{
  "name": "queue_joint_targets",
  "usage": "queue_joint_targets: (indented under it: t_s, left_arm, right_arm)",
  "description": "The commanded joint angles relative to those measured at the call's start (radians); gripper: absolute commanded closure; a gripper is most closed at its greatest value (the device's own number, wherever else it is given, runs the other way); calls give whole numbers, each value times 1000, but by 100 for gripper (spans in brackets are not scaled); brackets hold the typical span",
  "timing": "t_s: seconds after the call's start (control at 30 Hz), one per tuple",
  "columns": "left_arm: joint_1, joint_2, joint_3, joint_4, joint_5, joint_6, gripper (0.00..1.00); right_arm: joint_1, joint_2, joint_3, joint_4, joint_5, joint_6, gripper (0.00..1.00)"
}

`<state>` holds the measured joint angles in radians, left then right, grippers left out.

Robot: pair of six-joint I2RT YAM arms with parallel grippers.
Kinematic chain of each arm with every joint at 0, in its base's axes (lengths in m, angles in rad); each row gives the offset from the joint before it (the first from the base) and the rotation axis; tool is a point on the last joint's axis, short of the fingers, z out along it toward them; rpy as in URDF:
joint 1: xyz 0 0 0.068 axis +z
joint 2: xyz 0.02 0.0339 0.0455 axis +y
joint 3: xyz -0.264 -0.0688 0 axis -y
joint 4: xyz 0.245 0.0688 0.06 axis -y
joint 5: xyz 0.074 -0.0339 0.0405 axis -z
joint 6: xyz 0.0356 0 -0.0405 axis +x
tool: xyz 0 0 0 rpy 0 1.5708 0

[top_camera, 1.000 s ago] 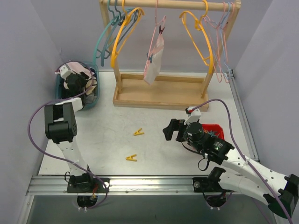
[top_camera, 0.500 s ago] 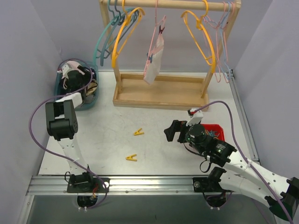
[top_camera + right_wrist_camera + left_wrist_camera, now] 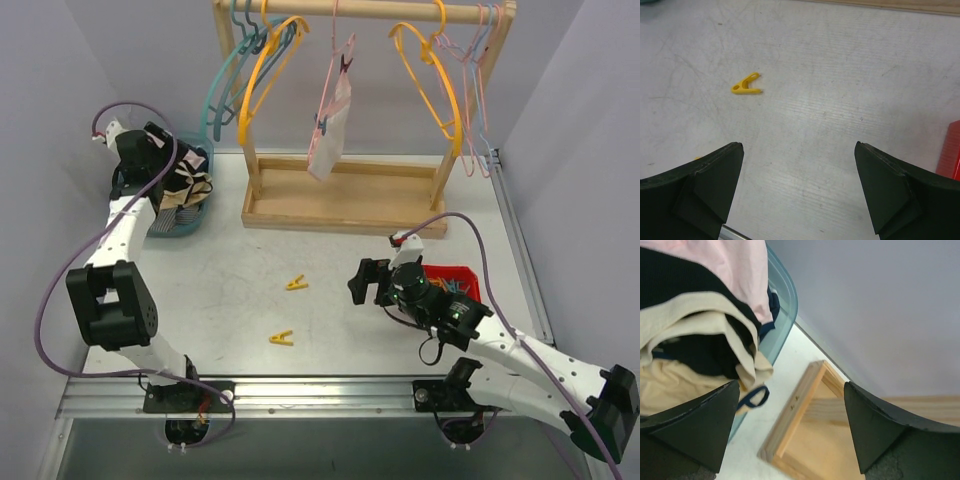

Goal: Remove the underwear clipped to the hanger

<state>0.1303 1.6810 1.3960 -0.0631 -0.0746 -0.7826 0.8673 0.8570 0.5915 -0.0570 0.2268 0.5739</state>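
- The left gripper's [image 3: 791, 390] jaws stand spread wide with nothing between them. They hover over the teal basket [image 3: 785, 294] at the table's [image 3: 230, 300] far-left corner and touch none of the cloth below.
- The right gripper's [image 3: 799, 149] jaws are also spread as wide as they go and are empty. They hang above bare table just right of the middle, with the fingertips clear of the surface.
- The black underwear [image 3: 675, 285] lies in the basket, heaped with pink cloth [image 3: 735, 265] and cream cloth [image 3: 695, 322]. No gripper holds it.
- The pale underwear [image 3: 331, 125] hangs from a pink hanger [image 3: 335, 55] on the rod of the wooden rack [image 3: 345, 208]. The rack stands along the table's far edge, and the underwear is about midway along the rod, clipped at its top and drooping above the rack's base tray.
- Both grippers are well apart from the pale underwear.
- Two yellow clips lie loose on the table's middle, one [image 3: 296, 283] farther back and the other [image 3: 281, 338] nearer the front edge. Neither is touched.
- A red bin [image 3: 458, 276] sits just beside the right arm, toward the right edge.
- Other empty hangers, yellow, teal and pink, hang to either side on the rod.
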Motion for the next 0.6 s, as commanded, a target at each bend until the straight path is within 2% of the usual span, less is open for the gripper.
queue_joint_targets:
  t_s: [0.0,0.1,0.13,0.27,0.33,0.4,0.57]
  left_arm:
    - [-12,-110,-66,-82,44,-37,6]
    - [-24,-236,-164,-118,56,-75,6]
    - [-27,-316,-230,-116,62,-104,6]
    - [-78,-548,-419,-101,75,-145,6]
    - [-119,-677,-475,-104,133,-139,6]
    - [-165,-756,-534,-150,151,-129,6]
    - [-179,-989,-630,-262,245,-93,6]
  right_arm:
    - [4,69,54,31,8,-45,0]
    - [4,134,57,111,-65,-81,0]
    - [4,158,60,156,-133,-116,1]
    - [25,344,129,212,-328,-232,14]
    - [76,447,163,217,-340,-273,15]
    - [182,526,206,218,-317,-338,13]
    - [324,665,280,232,-349,-427,7]
